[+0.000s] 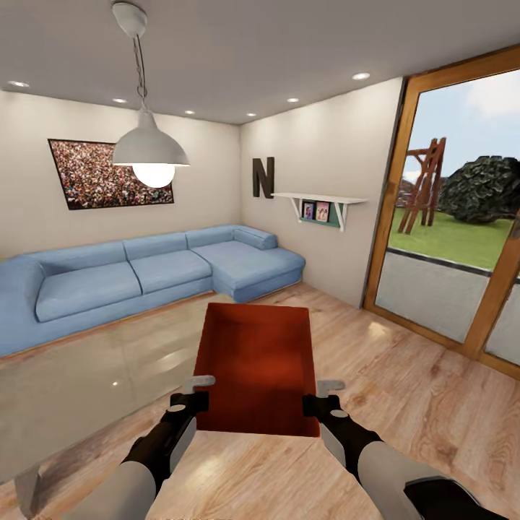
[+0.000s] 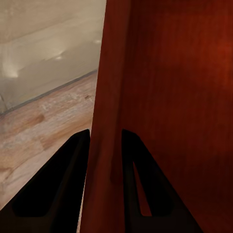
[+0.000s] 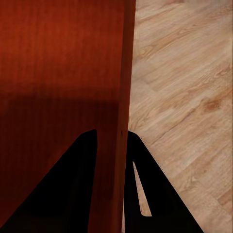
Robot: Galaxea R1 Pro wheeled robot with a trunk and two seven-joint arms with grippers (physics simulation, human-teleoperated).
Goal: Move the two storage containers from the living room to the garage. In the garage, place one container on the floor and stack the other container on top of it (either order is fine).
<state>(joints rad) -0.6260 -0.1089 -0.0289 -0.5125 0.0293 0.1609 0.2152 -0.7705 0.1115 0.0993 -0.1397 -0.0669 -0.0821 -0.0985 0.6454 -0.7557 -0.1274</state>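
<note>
Head view shows one storage container [image 1: 256, 368], an orange-red bin without a lid, held in the air in front of the robot, above the light wood-plank floor [image 1: 404, 390] of the living room. The left gripper [image 1: 189, 402] holds its left wall near the closer end, and the right gripper [image 1: 318, 404] holds its right wall at the same place. In the left wrist view the two dark fingers [image 2: 63, 194] of the left gripper [image 2: 104, 145] are closed on the thin wall of the container [image 2: 174, 97], one finger outside and one inside. The right wrist view shows the same grip: the right gripper [image 3: 112, 141] has its fingers [image 3: 63, 194] pressed on both sides of the container wall [image 3: 58, 58], with the plank floor [image 3: 189, 87] below. Behind the container stands a blue corner sofa [image 1: 144, 271]. To the left of the container is a glossy glass worktop [image 1: 65, 390]. On the right is a wood-framed glass door [image 1: 448, 217], and a white pendant lamp [image 1: 150, 148] hangs from the ceiling.
</note>
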